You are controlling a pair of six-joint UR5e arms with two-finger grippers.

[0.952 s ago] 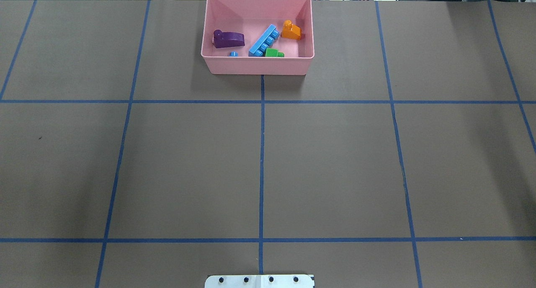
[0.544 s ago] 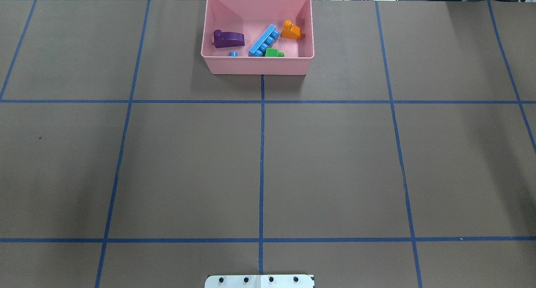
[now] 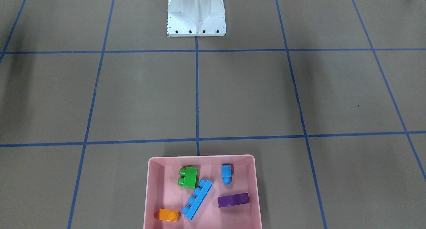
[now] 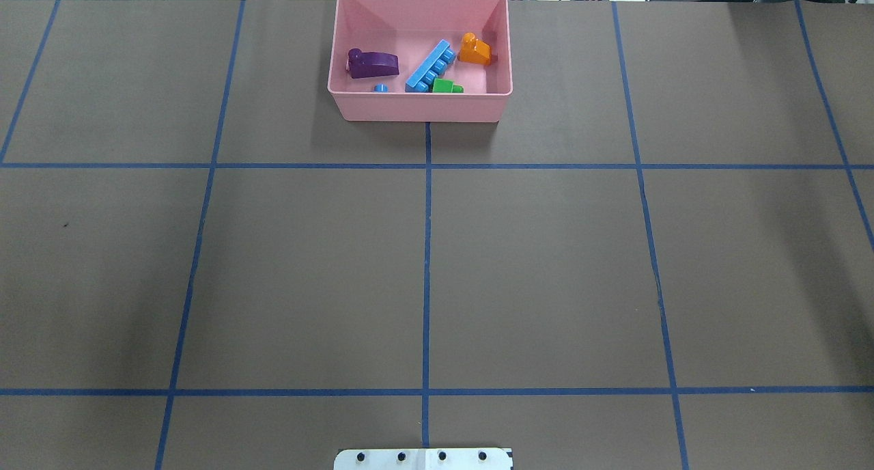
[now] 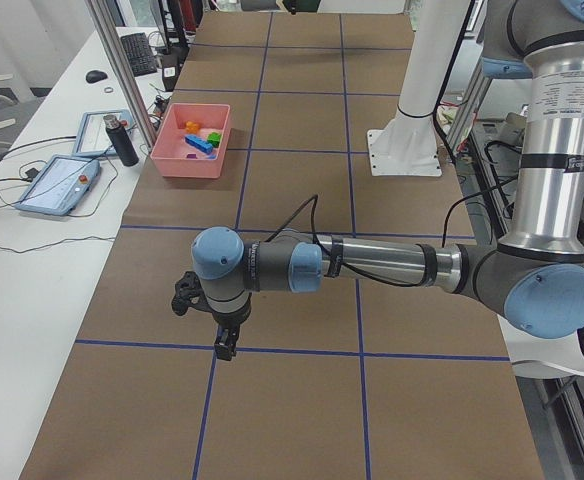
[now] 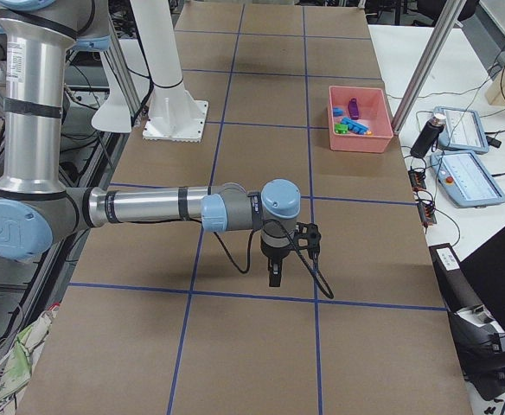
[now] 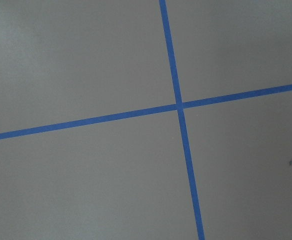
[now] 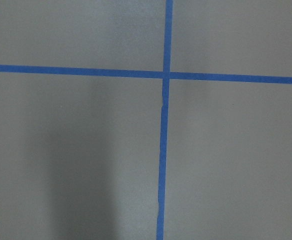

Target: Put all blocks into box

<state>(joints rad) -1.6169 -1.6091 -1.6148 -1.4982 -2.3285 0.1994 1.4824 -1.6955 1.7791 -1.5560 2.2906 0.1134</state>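
Box: the box [image 4: 420, 108] sat at the table's [image 4: 546, 279] far edge from the robot, on the centre tape [image 4: 427, 251] line, with its open side up.
Blocks: all five lay inside the box, and none showed on the table outside it.
Purple block: the purple block [image 4: 372, 64] lay on the box's left side, seen from the robot.
Small blue block: the small blue block [image 3: 226, 173] lay by the wall nearest the robot, apart from the purple one.
Long blue block: the long blue block [image 4: 430, 67] lay slantwise across the middle.
Green block: the green block [image 4: 447, 87] was just beside the long blue block's robot-side end. I could not tell whether they touched.
Orange block: the orange block [image 4: 474, 50] lay on the right side, near the far end of the long blue one.
Left gripper: the left gripper [image 5: 224, 345] pointed down over a tape crossing, well apart from the box. I could not tell whether it was parted or closed. Its wrist view showed only table and tape.
Right gripper: the right gripper [image 6: 274, 275] also pointed down over the table, well apart from the box. Its jaw state could not be told either.
Base: the white base [image 3: 196, 16] stood on the centre line at the robot's edge.
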